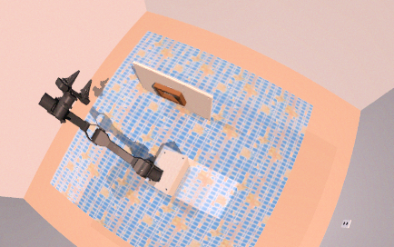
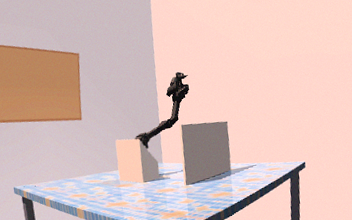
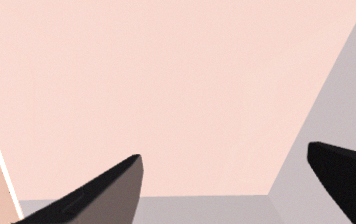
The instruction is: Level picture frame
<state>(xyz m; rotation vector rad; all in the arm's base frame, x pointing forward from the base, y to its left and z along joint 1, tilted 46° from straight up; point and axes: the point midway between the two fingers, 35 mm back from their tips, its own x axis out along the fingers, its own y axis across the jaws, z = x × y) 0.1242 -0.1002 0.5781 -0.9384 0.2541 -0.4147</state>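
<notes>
- Jaws (image 1: 83,82): spread nearly full width, nothing between them, well apart from the frame.
- Brown picture frame (image 1: 170,93): against the upright panel (image 1: 198,96) (image 2: 206,151); tilt uncertain from above.
- Advised technique: square up, grip gently, lift slightly, shift one notch highward, release.

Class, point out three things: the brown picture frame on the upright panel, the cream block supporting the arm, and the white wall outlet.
Brown rectangular picture frame (image 1: 177,96): top view, its border.
Cream box-shaped block (image 1: 172,172) (image 2: 130,161): top view, upper face; exterior view, side face.
White wall outlet (image 1: 346,223): top view, its faceplate.
</notes>
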